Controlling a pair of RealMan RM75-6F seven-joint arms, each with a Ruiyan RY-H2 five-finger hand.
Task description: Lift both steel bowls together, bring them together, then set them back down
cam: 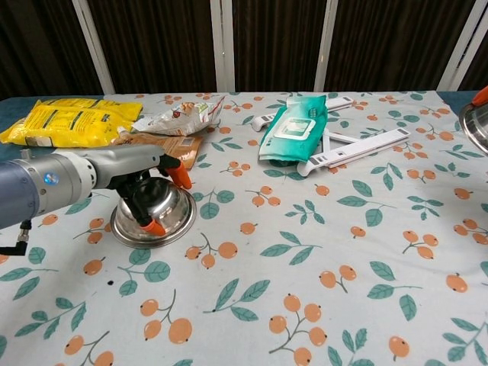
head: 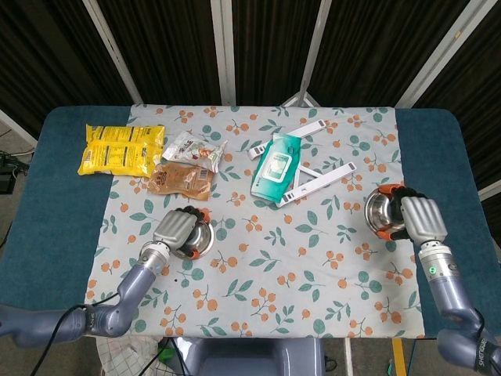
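Left hand (cam: 149, 183) draped over upturned steel bowl (cam: 152, 216) on the floral cloth (cam: 305, 290), orange fingertips (cam: 155, 227) against its side. Second bowl (cam: 476, 126) cut off at right edge, raised off the desk. Behind: yellow packet (cam: 72, 122), brown pouch (cam: 171, 146), crumpled wrapper (cam: 187, 116), teal wipes pack (cam: 293, 126), white folding stand (cam: 358, 149).
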